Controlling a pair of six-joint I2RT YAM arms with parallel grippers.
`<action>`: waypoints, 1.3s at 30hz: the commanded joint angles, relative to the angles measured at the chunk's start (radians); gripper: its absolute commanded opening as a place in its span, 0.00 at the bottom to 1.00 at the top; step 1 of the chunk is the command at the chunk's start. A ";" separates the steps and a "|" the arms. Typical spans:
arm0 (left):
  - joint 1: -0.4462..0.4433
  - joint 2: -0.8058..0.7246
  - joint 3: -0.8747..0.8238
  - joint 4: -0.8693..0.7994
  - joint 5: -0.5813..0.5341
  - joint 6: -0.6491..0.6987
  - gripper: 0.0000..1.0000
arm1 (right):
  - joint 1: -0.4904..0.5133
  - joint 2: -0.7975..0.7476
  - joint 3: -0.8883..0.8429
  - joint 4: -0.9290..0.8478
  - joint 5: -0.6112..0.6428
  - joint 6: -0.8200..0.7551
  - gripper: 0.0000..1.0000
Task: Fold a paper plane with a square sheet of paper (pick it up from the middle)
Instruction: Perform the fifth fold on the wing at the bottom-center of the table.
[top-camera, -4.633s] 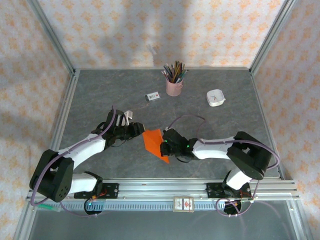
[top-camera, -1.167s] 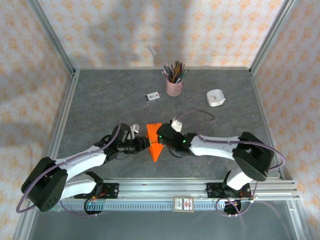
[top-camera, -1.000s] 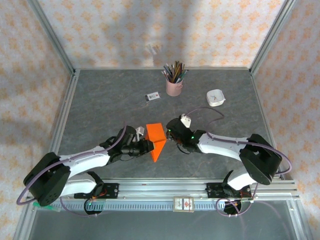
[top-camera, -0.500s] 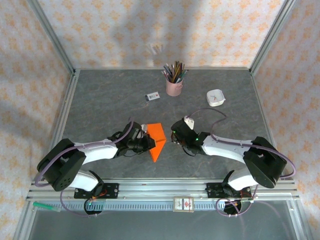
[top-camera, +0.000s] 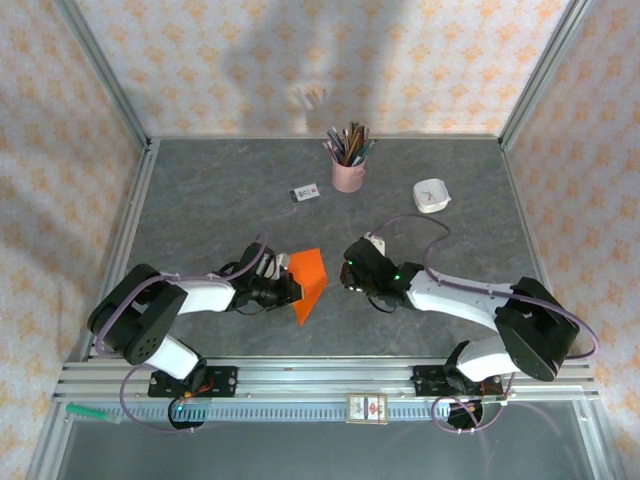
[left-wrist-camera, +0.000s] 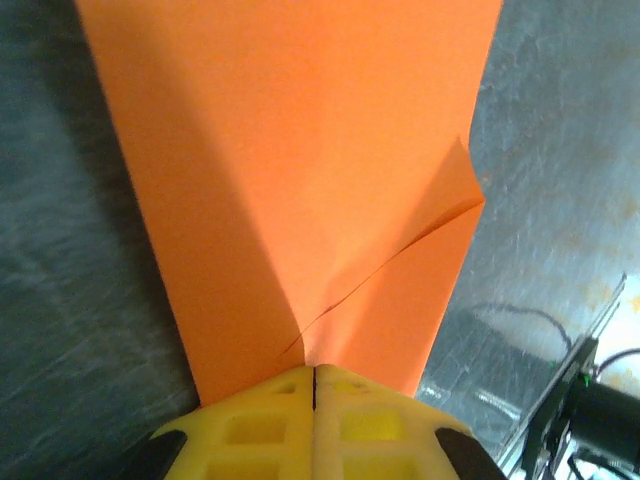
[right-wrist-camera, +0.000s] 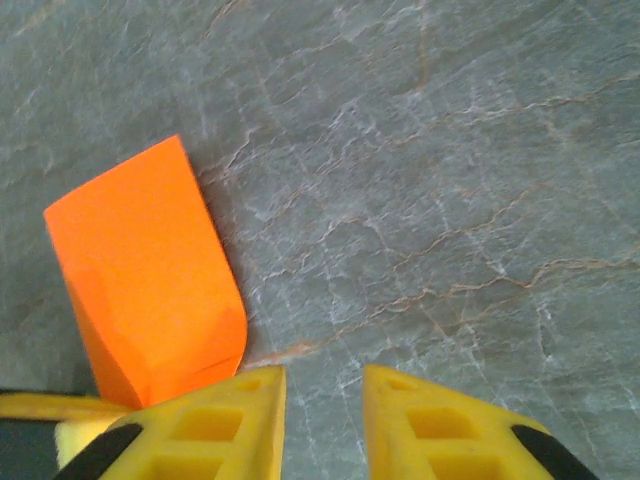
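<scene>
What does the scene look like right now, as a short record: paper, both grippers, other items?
paper: orange paper, folded, layers and a crease showing, mid-table
left gripper: shut on the paper's edge
right gripper: open, nothing between the fingers, beside the paper
other items: pink cup of pencils, small card, white dish, all farther back on the table

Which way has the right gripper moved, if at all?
Yes, rightward: right gripper now lines up below the pencil cup, earlier left of it.
</scene>
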 joint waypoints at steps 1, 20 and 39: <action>-0.006 0.041 0.030 -0.008 0.071 0.131 0.08 | -0.017 0.004 0.054 -0.114 -0.111 -0.166 0.28; -0.065 0.219 0.176 -0.016 0.107 0.257 0.09 | -0.184 0.052 -0.084 0.115 -0.420 -0.060 0.48; -0.060 0.231 0.170 -0.008 0.125 0.264 0.08 | -0.219 0.229 0.010 0.202 -0.507 -0.155 0.51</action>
